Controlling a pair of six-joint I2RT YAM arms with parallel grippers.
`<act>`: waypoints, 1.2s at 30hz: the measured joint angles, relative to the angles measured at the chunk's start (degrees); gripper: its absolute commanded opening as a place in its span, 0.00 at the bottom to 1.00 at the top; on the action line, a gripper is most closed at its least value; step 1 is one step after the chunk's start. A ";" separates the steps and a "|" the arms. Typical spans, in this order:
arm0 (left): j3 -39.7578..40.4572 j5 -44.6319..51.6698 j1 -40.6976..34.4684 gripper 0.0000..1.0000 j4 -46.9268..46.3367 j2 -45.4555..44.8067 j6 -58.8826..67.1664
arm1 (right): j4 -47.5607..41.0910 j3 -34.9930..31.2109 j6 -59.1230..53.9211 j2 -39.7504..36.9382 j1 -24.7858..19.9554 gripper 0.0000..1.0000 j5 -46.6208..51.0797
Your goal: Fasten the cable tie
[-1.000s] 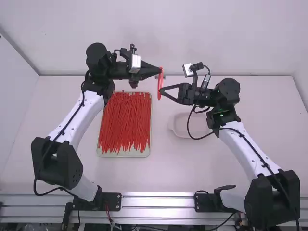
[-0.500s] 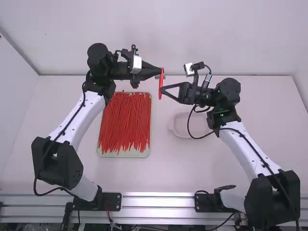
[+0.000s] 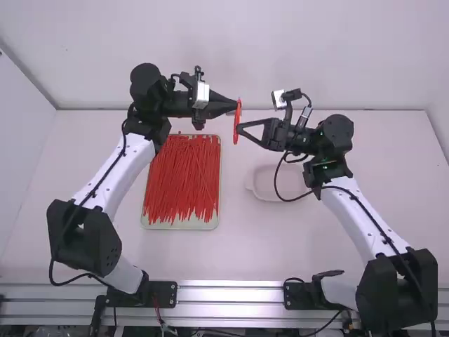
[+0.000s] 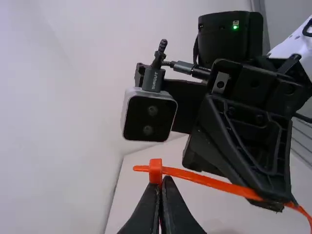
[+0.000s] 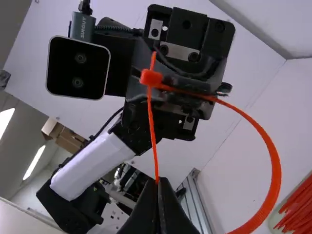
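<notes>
The left end effector (image 3: 236, 105) is raised above the counter (image 3: 295, 239), its fingers pressed together on the red cable tie (image 3: 239, 112) right at the tie's square head (image 4: 155, 171). In the left wrist view the head sits on top of the closed fingertips (image 4: 157, 197) and the strap (image 4: 214, 183) runs away from them under the right arm's end effector (image 4: 267, 201).

The right end effector (image 3: 238, 130) faces the left one, just beside and slightly lower, tips nearly meeting it. Its fingers are also closed, pinching the thin strap (image 5: 154, 141) a short way from the head. In the right wrist view the strap rises straight from its fingertips (image 5: 152, 192) to the head (image 5: 147, 77), appears to pass through it, and a short end pokes out beyond. The rest of the tie (image 5: 273, 161) swings out from the head in a wide loop to one side of the end effector.

Below the left end effector, on the counter, a tray (image 3: 179, 227) holds a dense pile of spare red ties (image 3: 184, 175). Below the right end effector lies a shallow clear container (image 3: 251, 184), well apart from both sets of fingers
</notes>
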 measured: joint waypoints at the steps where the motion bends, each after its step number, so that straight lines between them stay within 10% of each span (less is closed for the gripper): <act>1: 0.00 0.00 0.00 0.02 -0.02 0.00 0.00 | 1.31 0.02 0.35 0.00 0.00 0.00 0.17; 36: 0.00 2.67 -1.33 0.02 -3.50 0.00 -0.02 | 1.99 0.02 1.09 0.00 -0.98 0.00 1.92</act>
